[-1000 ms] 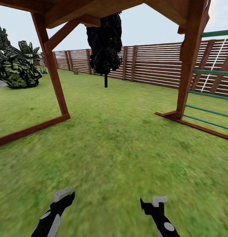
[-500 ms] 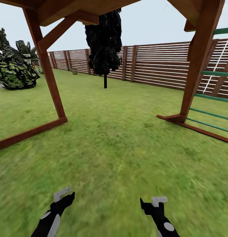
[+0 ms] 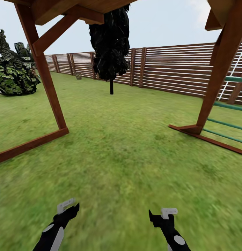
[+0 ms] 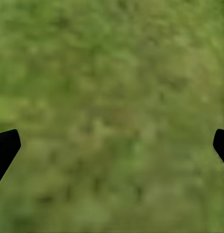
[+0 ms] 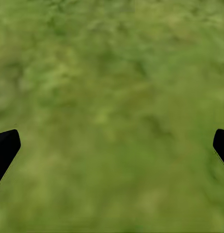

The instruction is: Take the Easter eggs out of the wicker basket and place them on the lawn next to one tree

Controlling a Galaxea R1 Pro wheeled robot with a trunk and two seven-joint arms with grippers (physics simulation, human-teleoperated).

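You were on your way, and a small basket stood on the far lawn by the fence, left of the black tree, but no eggs could be made out from here. By the task, the eggs should be light, hard, smooth and round. I judge they slip easily, so you should take each one across its middle, with soft pressure.

At the far left of the head view stood a leafy bush point(image 3: 14, 75). Next came the slanted brown post point(image 3: 44, 71) of a wooden frame, with its ground beam point(image 3: 30, 144) lying on the lawn point(image 3: 117, 146); that beam could stop your wheels. At lower left, the left pincer point(image 3: 69, 206) hung over grass, its fingers point(image 4: 5, 148) wide apart and empty. In the upper middle was a black-trunked tree point(image 3: 110, 42), one that could serve, before the slatted fence point(image 3: 169, 71). At lower right, the right pincer point(image 3: 162, 213) was also spread and empty. At the right edge stood another post point(image 3: 218, 73) with green rungs point(image 3: 227, 122).
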